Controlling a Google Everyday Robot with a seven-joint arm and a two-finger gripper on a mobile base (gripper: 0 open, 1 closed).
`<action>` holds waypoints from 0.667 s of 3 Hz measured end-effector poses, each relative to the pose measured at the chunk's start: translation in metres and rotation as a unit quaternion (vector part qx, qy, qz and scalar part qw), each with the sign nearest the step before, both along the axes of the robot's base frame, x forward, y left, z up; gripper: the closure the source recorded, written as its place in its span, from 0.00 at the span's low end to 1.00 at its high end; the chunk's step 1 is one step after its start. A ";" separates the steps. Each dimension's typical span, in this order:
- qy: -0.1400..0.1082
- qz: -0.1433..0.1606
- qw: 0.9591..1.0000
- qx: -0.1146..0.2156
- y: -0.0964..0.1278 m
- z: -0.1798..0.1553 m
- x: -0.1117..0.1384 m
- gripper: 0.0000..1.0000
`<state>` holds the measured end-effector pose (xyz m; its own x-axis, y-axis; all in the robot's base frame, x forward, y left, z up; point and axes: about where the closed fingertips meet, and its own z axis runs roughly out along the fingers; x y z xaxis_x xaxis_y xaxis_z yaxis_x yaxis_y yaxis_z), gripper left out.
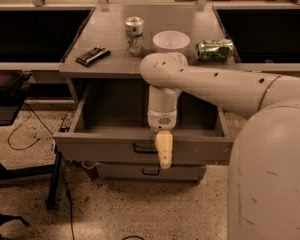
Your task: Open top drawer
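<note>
The top drawer (pixel 105 147) is pulled out of the grey cabinet, its grey interior showing empty. Its flat front carries a small black centre pull handle (pixel 141 148). My gripper (pixel 164 155) hangs straight down from the white arm, in front of the drawer's front panel, just right of the handle. Its cream-coloured fingers (pixel 164 146) overlap the front's top edge and reach to its lower edge.
On the cabinet top stand an upright can (pixel 134 35), a white bowl (pixel 171 41), a can lying on its side (pixel 215 49) and a dark flat object (pixel 92 55). A lower drawer (pixel 150 171) sits shut below. Cables lie on the floor at left.
</note>
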<state>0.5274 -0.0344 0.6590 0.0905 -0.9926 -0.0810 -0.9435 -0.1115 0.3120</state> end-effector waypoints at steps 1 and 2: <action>0.032 0.023 0.999 -0.025 -0.012 -0.006 -0.016 0.00; 0.051 0.036 0.997 -0.055 -0.025 -0.003 -0.035 0.00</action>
